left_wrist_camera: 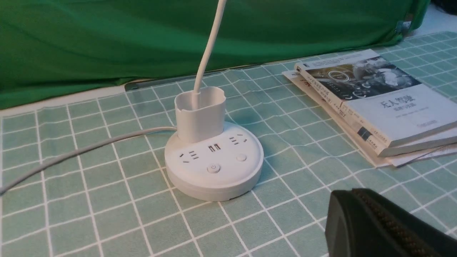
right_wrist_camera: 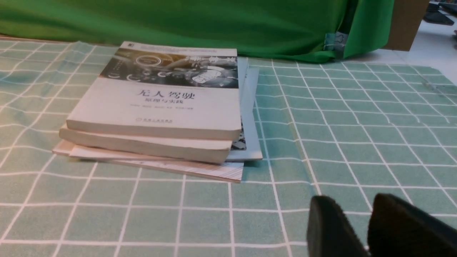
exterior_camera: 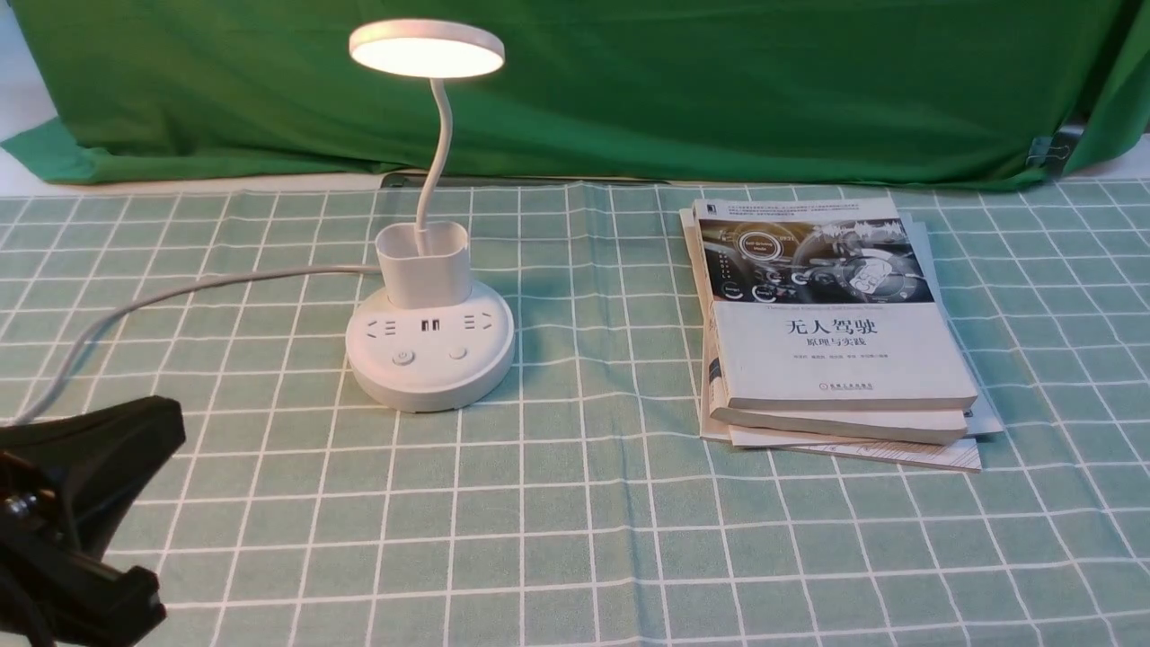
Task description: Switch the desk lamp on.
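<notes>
The desk lamp (exterior_camera: 431, 359) stands left of centre on the checked cloth. Its round disc head (exterior_camera: 427, 47) glows brightly above the thin gooseneck and the cup holder. Two buttons (exterior_camera: 402, 358) sit on the front of the round base, beside the sockets. The left wrist view shows the base (left_wrist_camera: 214, 178) and its power button (left_wrist_camera: 213, 168). My left gripper (exterior_camera: 166, 422) hovers near the table's front left edge, well short of the lamp, its jaws pressed together on nothing (left_wrist_camera: 342, 200). My right gripper (right_wrist_camera: 353, 205) appears only in its own wrist view, fingers slightly apart and empty.
A stack of books (exterior_camera: 835, 341) lies right of the lamp, also in the right wrist view (right_wrist_camera: 157, 107). The lamp's white cord (exterior_camera: 180, 288) trails off to the left across the cloth. A green backdrop (exterior_camera: 719, 90) hangs along the table's far edge.
</notes>
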Controlling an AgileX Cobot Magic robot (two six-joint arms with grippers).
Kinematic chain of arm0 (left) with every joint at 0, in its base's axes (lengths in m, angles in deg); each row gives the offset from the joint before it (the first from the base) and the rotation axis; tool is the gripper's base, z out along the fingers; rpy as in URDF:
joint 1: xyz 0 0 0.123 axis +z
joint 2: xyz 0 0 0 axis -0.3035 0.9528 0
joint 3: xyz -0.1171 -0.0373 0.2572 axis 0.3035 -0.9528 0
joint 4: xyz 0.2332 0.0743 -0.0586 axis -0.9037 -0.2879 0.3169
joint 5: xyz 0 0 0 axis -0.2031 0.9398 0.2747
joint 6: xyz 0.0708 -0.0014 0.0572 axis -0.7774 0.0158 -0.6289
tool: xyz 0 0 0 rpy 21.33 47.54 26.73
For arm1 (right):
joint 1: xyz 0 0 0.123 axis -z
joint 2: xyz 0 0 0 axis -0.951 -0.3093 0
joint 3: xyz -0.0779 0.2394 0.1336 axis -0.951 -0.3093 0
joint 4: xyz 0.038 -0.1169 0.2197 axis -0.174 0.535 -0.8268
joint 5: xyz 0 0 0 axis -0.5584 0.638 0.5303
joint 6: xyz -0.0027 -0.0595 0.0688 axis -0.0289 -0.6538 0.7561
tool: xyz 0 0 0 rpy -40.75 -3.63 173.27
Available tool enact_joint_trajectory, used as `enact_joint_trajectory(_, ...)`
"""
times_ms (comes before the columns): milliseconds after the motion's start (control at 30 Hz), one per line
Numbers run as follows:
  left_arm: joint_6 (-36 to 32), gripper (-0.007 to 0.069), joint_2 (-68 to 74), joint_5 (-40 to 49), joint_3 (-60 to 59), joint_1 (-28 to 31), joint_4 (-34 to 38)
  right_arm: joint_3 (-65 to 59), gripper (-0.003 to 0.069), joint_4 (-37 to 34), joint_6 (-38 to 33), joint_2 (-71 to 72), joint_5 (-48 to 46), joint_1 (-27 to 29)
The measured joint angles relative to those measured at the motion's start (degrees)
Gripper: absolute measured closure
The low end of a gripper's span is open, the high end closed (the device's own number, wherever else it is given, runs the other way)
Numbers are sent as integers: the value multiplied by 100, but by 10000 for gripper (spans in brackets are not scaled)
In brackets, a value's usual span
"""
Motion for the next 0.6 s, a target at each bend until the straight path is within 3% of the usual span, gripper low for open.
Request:
enact_joint_trajectory(100, 188, 623, -31, -251, -98, 0, -325, 0, 419, 0, 0, 0, 0, 0)
enact_joint_trajectory(233, 906, 623, -448, -1573, -816, 250, -1085, 0, 419, 0, 0, 0, -12, 0)
enact_joint_trajectory(433, 1118, 623, -1407, -2935, -2079, 1007, -1200, 0, 419, 0, 0, 0, -6, 0)
enact_joint_trajectory(500, 1131, 623, -1736, -2942, -2393, 1232, -1206, 0, 419, 0, 0, 0, -6, 0)
enact_joint_trajectory(600, 1142, 623, -2325, -2010, -2454, 1599, -1210, 0, 419, 0, 0, 0, -6, 0)
